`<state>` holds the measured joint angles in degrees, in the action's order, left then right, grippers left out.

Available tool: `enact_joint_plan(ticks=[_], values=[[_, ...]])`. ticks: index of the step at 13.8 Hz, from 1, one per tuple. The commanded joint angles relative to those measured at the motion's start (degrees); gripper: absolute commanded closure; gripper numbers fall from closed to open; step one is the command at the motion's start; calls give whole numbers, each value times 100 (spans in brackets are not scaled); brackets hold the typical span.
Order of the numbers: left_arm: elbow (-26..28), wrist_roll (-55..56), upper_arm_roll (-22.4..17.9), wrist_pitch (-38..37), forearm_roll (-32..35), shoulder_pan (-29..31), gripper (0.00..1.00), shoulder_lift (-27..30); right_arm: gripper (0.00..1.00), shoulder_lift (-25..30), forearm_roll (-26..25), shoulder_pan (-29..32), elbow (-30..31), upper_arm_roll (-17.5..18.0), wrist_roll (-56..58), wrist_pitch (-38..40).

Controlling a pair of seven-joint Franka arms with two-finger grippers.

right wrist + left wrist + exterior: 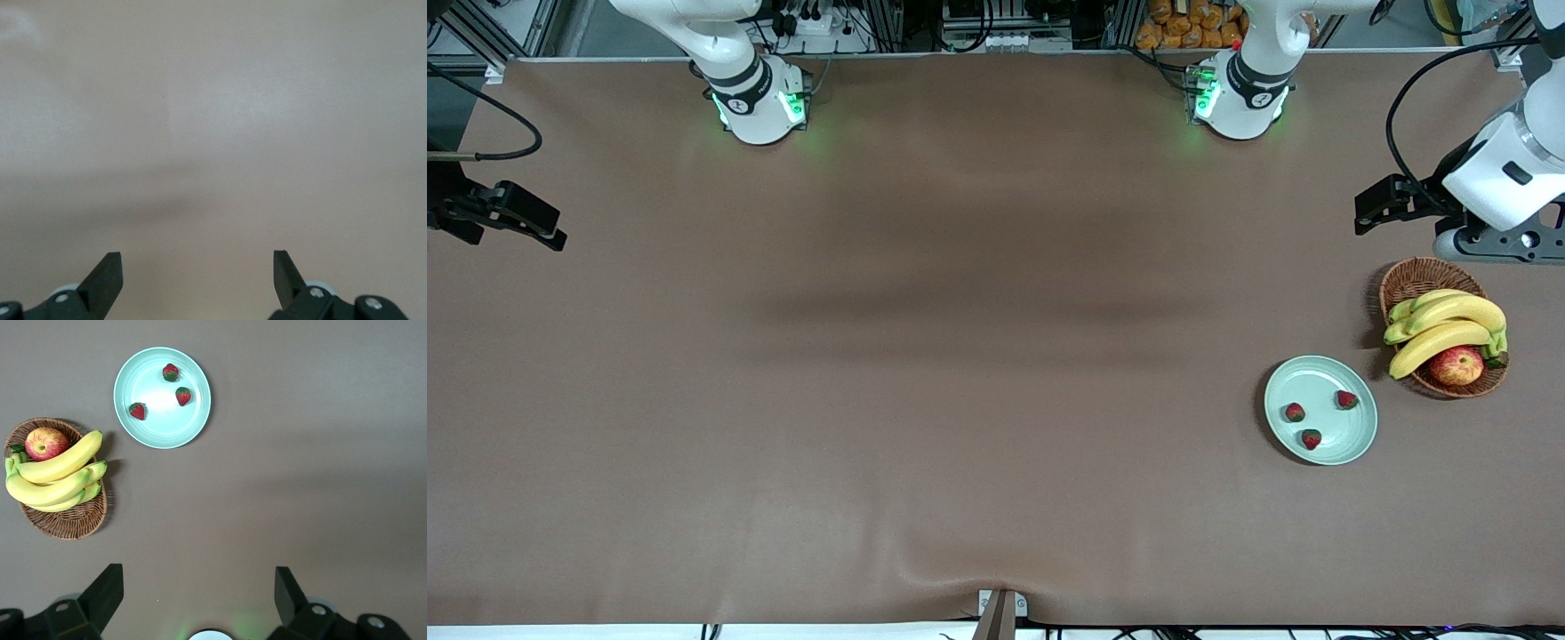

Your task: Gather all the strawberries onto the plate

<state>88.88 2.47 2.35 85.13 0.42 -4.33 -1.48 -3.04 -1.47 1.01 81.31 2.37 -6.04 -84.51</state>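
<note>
Three small red strawberries lie in the pale mint-green plate (1316, 380): one (1295, 412) toward the right arm's end, one (1346, 400) toward the basket, one (1311, 439) nearest the front camera. The left wrist view shows the plate (160, 428) with the same berries (171, 372) (183, 396) (137, 411). My left gripper (1371, 206) (198, 587) is open and empty, up in the air over bare table beside the basket. My right gripper (534, 222) (197, 267) is open and empty, over bare table at the right arm's end of the table.
A brown wicker basket (1414, 276) (67, 520) stands beside the plate, toward the left arm's end, holding bananas (1449, 324) (57, 473) and a red-yellow apple (1456, 365) (46, 443). The brown tabletop (960, 356) stretches between the two arms.
</note>
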Motion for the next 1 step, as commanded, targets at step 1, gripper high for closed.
enact_joint_plan(ticks=[1], values=[[-99, 8, 20, -137, -86, 28, 0, 16, 0, -38, 50, 145, -80, 79, -11, 93]])
